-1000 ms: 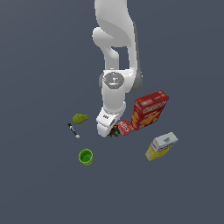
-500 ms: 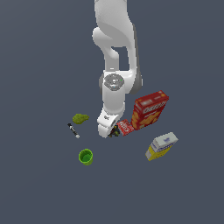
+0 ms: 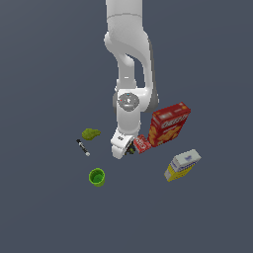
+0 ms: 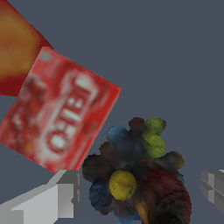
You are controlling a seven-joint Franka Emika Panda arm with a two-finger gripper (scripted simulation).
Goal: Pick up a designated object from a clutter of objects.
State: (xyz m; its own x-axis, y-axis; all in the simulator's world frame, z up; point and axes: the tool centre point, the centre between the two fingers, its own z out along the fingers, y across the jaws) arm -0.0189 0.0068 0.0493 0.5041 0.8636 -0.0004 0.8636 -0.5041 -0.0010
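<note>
1. Flat dark grey-blue surface (image 3: pixel 44 217) fills both views, with nothing else behind it.
2. In the wrist view the end effector (image 4: pixel 142 197) stands open, one grey finger (image 4: pixel 52 201) on each side of the dark lumpy thing (image 4: pixel 135 175); the near finger sits just beside it, the other finger stands apart, and no grip is shown.
3. That dark lumpy thing, black with yellow, green, blue and reddish knobs, lies on the surface between the fingers. In the exterior view it is almost wholly hidden behind the white wrist; only a dark sliver (image 3: pixel 131 149) shows.
4. Just beside it lies the small red packet (image 4: pixel 57 113), flat, with white lettering too blurred to read.
5. An orange-red corner past the packet is the big red cracker box (image 3: pixel 169 124), cut off in the wrist view; its white brand lettering is too small to read in the exterior view.
6. Toward the exterior view's right, the yellow-and-white box (image 3: pixel 182 165) lies apart from the others; its label is illegible.
7. Toward the exterior view's left sit the yellow-green lump (image 3: pixel 90 133), the black-and-white marker (image 3: pixel 82 147) and the green cup (image 3: pixel 97 177), the first two close together and the cup set apart.
</note>
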